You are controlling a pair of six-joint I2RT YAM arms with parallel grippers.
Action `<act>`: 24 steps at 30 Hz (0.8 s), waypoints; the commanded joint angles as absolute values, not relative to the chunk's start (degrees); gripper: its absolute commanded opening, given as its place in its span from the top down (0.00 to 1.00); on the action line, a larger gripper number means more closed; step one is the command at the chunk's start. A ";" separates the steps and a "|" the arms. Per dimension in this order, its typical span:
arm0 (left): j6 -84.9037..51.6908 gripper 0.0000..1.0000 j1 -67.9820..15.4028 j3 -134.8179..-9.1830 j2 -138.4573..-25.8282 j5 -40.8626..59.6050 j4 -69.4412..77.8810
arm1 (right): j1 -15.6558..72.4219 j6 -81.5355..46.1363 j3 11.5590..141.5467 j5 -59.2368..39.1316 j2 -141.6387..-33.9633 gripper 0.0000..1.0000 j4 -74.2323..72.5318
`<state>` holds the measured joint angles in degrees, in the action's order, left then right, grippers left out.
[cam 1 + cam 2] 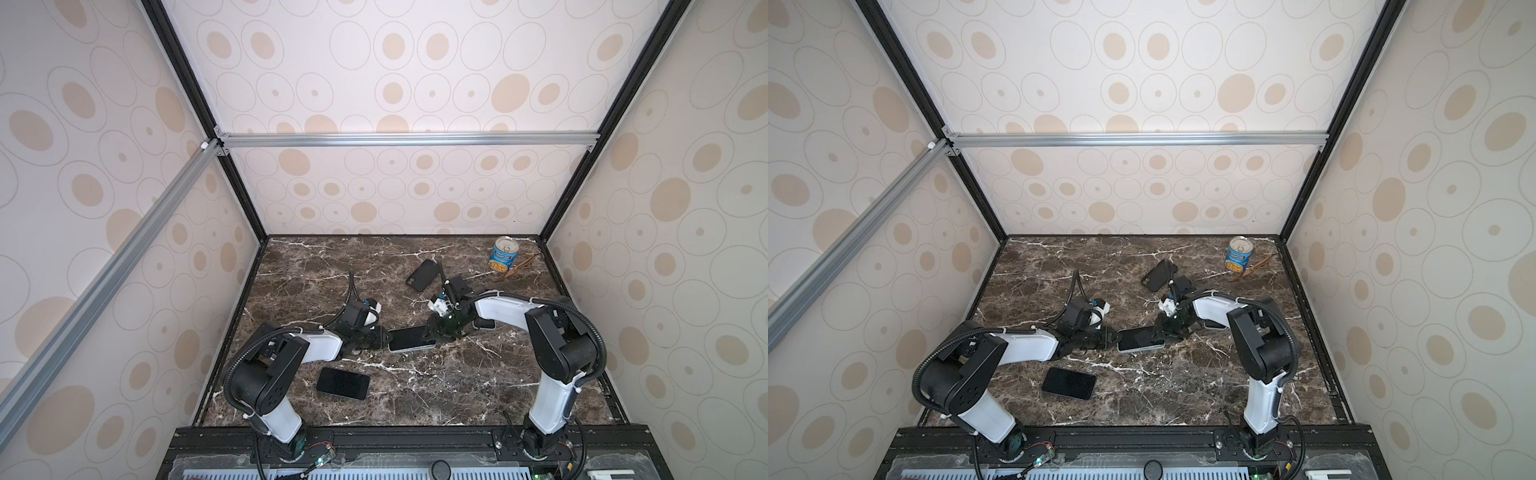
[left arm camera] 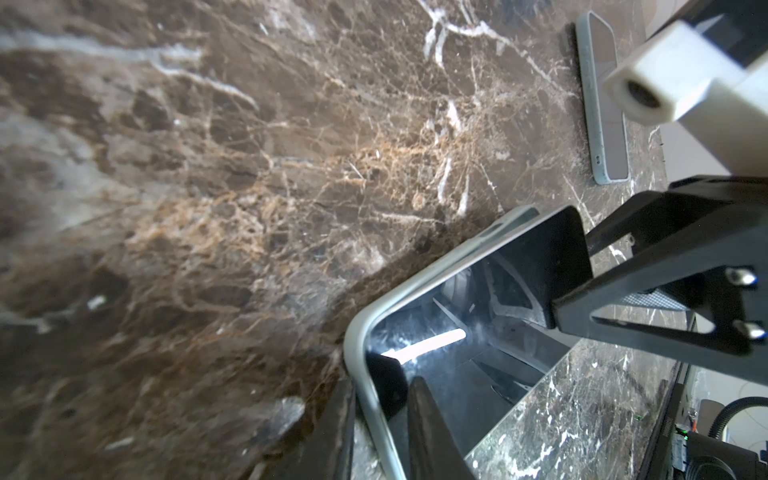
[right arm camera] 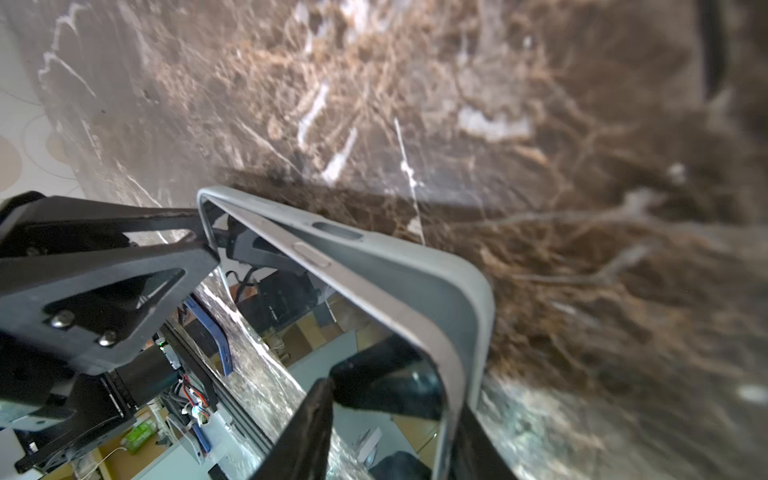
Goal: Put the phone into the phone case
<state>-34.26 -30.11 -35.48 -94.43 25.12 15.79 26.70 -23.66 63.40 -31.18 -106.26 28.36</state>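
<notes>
Phone (image 1: pixel 409 338): mid-table, screen up, spanned between the two arms, partly bedded in a grey case (image 3: pixel 415 266). Resting on the table or just clear of it: cannot tell.

Right wrist view: the phone's long edge with the button stands proud of the case wall. The gap closes at the far corner and widens toward the near one. Not seated yet.

Left gripper (image 1: pixel 383 336): narrow, clamped on the left end of phone and case.
Right gripper (image 1: pixel 432 332): straddles the right end, one finger (image 3: pixel 316 428) on the glass, the other beneath the case. Firm hold or slack: cannot tell.

Judgement: the step is pressing the proud edge home. The left should anchor. The right should press on the glass close to the open corner, then work along that edge. Line the button up with its cutout. The glass looks slick, and the soft rim may fold under.

Table (image 1: pixel 457 395): dark veined marble, hard, glossy. On it a black phone (image 1: pixel 343 383) by the left arm, a black case (image 1: pixel 423 275) far middle and a can (image 1: pixel 504 254) far right.

Walls (image 1: pixel 395 187): pale oval-patterned panels on three sides.
</notes>
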 commanded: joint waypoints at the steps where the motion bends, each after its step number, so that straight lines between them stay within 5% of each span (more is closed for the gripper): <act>1: -33.75 0.76 -30.31 -34.16 -95.71 22.95 11.43 | 27.30 -22.61 65.02 -25.03 -104.52 0.57 34.16; 24: -33.51 0.76 -30.25 -34.79 -94.88 24.94 11.00 | 30.12 -20.39 71.72 -18.91 -103.48 0.51 42.61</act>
<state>-34.26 -30.11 -35.48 -94.43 25.45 15.77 29.89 -21.47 70.85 -20.69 -105.32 40.05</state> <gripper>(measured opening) 0.239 0.488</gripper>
